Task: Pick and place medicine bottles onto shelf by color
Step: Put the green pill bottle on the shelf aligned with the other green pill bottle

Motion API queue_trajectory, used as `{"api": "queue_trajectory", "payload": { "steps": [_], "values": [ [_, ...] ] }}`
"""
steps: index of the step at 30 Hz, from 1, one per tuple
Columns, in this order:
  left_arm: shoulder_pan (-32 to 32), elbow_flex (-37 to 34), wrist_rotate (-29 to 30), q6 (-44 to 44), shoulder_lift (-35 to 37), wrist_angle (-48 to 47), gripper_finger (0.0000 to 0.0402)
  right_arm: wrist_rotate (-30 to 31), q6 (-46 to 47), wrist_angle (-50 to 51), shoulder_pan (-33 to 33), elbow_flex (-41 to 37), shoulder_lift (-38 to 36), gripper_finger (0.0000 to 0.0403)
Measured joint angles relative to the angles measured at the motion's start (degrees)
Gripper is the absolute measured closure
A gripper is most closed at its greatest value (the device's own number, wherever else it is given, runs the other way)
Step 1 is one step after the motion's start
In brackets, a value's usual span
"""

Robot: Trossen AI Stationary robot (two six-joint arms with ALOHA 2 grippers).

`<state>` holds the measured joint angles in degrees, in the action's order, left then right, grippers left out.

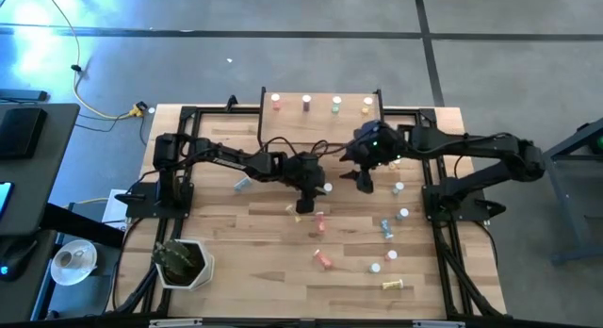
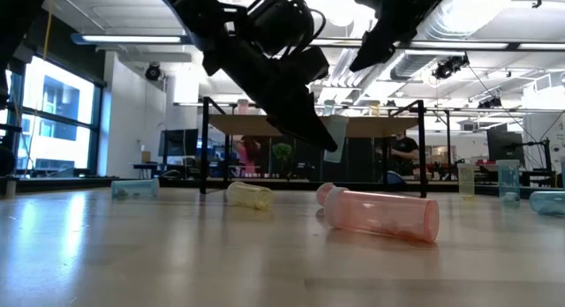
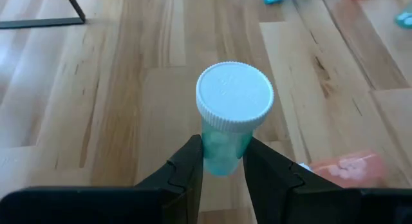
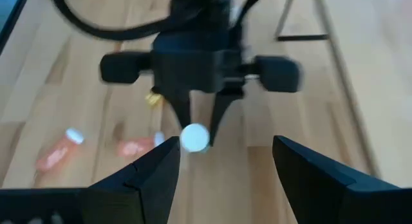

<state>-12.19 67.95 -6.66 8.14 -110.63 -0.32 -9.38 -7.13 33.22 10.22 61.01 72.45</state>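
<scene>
Left gripper [image 3: 222, 169] is clamped on a teal bottle [image 3: 226, 124] above mid-table, bare wood around it. Just right, the right gripper [image 1: 364, 183] hangs with jaws apart, holding nothing. The shelf [image 1: 320, 116] sits at the far edge, four bottles along its back.

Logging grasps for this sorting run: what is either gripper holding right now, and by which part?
The left gripper holds a blue-green bottle by its body, just below the white cap. The right gripper is open and empty.

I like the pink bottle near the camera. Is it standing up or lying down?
Lying down. The pink bottle rests on its side on the tabletop, cap pointing sideways.
</scene>
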Motion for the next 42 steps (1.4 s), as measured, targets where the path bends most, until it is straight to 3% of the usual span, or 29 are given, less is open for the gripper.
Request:
{"api": "queue_trajectory", "payload": {
  "steps": [10,42],
  "values": [
    [0.3,0.6,2.1,0.5,1.9,-1.5,0.0311,-0.5,-0.9,-1.2,-3.7,0.0,1.4,0.0164],
    [0.6,0.7,2.4,0.0,2.9,14.6,0.0311,2.2,-2.3,-2.1,-3.9,0.0,2.7,0.0164]
  ]
}}
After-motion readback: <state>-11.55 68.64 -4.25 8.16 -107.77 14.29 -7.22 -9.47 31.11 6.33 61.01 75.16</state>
